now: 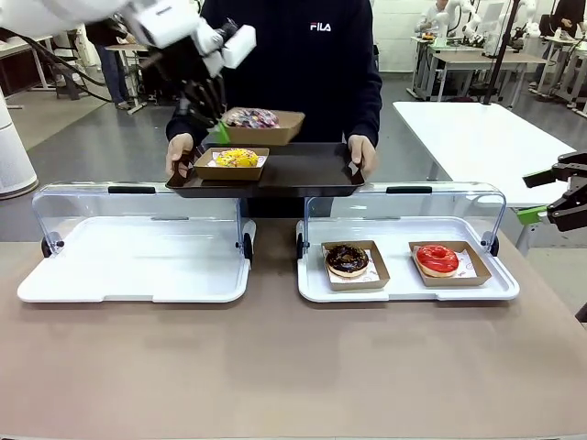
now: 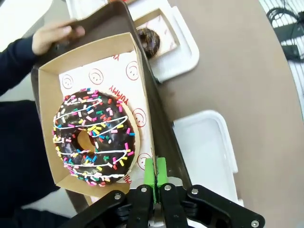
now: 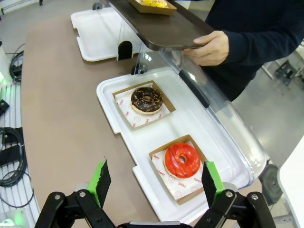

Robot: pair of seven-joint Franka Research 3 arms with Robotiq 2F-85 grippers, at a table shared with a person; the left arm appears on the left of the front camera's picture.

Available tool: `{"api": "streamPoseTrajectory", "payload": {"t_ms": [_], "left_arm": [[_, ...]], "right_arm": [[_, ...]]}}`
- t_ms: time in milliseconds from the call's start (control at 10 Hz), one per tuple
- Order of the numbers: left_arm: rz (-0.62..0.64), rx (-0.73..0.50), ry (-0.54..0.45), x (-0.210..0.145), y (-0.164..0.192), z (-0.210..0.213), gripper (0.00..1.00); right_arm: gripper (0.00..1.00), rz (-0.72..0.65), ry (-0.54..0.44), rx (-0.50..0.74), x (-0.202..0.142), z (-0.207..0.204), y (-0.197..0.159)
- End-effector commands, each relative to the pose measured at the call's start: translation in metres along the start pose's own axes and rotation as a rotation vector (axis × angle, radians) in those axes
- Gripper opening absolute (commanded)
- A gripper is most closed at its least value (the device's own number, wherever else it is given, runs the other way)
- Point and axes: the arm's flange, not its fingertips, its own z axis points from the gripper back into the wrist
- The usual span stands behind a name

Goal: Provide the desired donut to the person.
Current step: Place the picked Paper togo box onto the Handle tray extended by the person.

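Observation:
A chocolate donut with coloured sprinkles (image 1: 252, 118) (image 2: 92, 137) lies in a brown cardboard tray (image 2: 47, 95). My left gripper (image 1: 218, 128) (image 2: 155, 171) is shut on that tray's side wall and holds it just over the dark serving tray (image 1: 303, 170). The person (image 1: 293, 64) in black holds the serving tray with both hands (image 1: 179, 151). A yellow donut (image 1: 236, 159) in its own cardboard tray rests on the serving tray. My right gripper (image 1: 541, 197) (image 3: 156, 183) is open at the far right, to the right of the red donut (image 3: 182, 160).
Two white display trays with raised clear lids stand side by side on the brown table. The right one (image 1: 404, 289) holds a chocolate donut (image 1: 347, 259) and the red donut (image 1: 437, 259). The left one (image 1: 138, 261) lies below the serving tray's near edge.

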Motion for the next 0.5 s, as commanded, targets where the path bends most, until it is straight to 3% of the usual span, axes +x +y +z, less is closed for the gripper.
{"api": "streamPoseTrajectory", "payload": {"t_ms": [0, 200, 400], "left_arm": [[-0.005, 0.015, -0.035, 0.012, 0.021, -0.019, 0.01], [-0.070, 0.082, -0.049, 0.019, 0.033, -0.052, 0.01], [-0.050, 0.091, -0.065, 0.028, 0.047, -0.067, 0.01]], "right_arm": [[1.00, 0.005, -0.040, 0.002, -0.002, -0.003, -0.002], [1.00, 0.005, -0.040, 0.002, -0.002, -0.003, -0.002], [1.00, 0.005, -0.040, 0.002, -0.002, -0.003, -0.002]]}}
